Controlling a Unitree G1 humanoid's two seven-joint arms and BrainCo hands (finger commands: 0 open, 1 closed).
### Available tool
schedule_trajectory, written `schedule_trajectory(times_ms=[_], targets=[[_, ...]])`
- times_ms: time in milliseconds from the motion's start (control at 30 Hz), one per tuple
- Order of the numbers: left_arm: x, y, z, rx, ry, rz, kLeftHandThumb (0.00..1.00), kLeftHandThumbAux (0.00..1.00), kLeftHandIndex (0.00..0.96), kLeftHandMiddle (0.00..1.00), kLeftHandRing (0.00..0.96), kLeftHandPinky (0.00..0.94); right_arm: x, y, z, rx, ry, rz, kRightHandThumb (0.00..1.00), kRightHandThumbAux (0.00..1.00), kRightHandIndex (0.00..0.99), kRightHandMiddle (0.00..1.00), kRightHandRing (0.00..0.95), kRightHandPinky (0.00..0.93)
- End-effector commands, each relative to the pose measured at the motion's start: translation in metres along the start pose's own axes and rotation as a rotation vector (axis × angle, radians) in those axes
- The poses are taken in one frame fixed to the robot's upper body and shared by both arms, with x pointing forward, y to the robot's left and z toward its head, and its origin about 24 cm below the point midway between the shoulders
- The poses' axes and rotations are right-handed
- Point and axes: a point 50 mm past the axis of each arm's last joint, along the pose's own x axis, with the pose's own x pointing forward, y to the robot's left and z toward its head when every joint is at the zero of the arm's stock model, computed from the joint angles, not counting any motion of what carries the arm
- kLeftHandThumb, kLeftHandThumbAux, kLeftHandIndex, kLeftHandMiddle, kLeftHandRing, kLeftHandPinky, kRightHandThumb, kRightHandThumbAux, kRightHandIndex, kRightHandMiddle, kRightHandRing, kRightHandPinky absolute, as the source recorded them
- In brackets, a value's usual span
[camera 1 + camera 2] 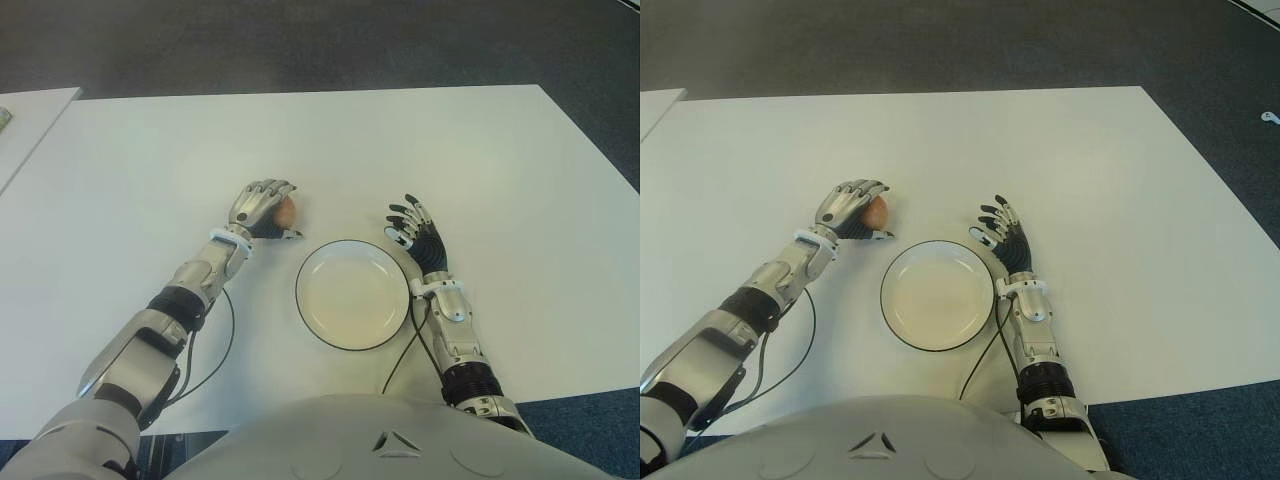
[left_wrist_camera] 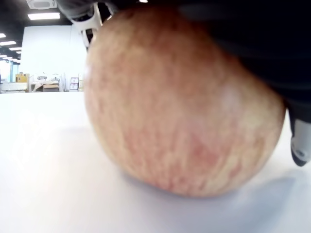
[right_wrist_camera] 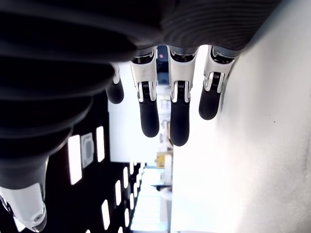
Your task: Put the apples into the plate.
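Left wrist view: left robot hand (image 1: 262,208) curled over apple (image 1: 285,211), apple on table (image 1: 150,160); plate (image 1: 352,294) empty; right robot hand (image 1: 414,232) spread, idle beside plate.

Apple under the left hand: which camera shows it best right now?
The left wrist view: the apple fills it, sitting on the white table, red-streaked skin plain. Both eye views show only a sliver of it beyond the left hand curled over it. The right wrist view shows none.

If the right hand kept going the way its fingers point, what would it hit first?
Nothing, as far as the eye views show: the right hand points away over bare table; the plate sits beside it.
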Motion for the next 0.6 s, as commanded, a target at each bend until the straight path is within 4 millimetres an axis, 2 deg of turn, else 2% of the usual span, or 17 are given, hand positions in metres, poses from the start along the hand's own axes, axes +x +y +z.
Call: schedule_trajectory(times_ms=[33,133,167,233,333,433,600], targets=[[-0.0206,-0.0346,-0.0095,0.089,0.054,-0.192,0.695,0.669,0.409,0.460,0.473,0.467,-0.0253,0.0003,-0.0367,0.025,0.211,-0.015,0.129,0.629,0.066,0.257,0.281,0.230],[-0.0197,-0.0351,-0.0098,0.122,0.052,-0.226,0.794,0.667,0.399,0.508,0.614,0.589,-0.0254,0.0004,-0.0364,0.030,0.213,-0.018,0.133,0.632,0.067,0.258,0.285,0.256],[-0.0198,-0.0352,-0.0100,0.122,0.050,-0.238,0.804,0.666,0.399,0.513,0.633,0.608,-0.0254,0.0003,-0.0363,0.033,0.213,-0.019,0.134,0.632,0.068,0.258,0.286,0.259],[-0.0203,-0.0345,-0.0101,0.118,0.044,-0.252,0.830,0.666,0.399,0.522,0.718,0.714,-0.0254,0.0003,-0.0362,0.036,0.212,-0.020,0.136,0.634,0.068,0.257,0.284,0.237],[-0.0210,-0.0316,-0.0096,0.092,0.028,-0.261,0.844,0.667,0.397,0.527,0.773,0.783,-0.0250,-0.0001,-0.0360,0.036,0.209,-0.020,0.136,0.634,0.068,0.253,0.272,0.197],[-0.0207,-0.0301,-0.0089,0.071,0.021,-0.274,0.849,0.668,0.396,0.529,0.801,0.816,-0.0248,-0.0006,-0.0357,0.035,0.207,-0.019,0.133,0.637,0.068,0.249,0.264,0.193],[-0.0204,-0.0279,-0.0084,0.053,0.019,-0.299,0.852,0.669,0.394,0.529,0.821,0.819,-0.0245,-0.0015,-0.0350,0.038,0.197,-0.024,0.133,0.637,0.073,0.247,0.261,0.205]])
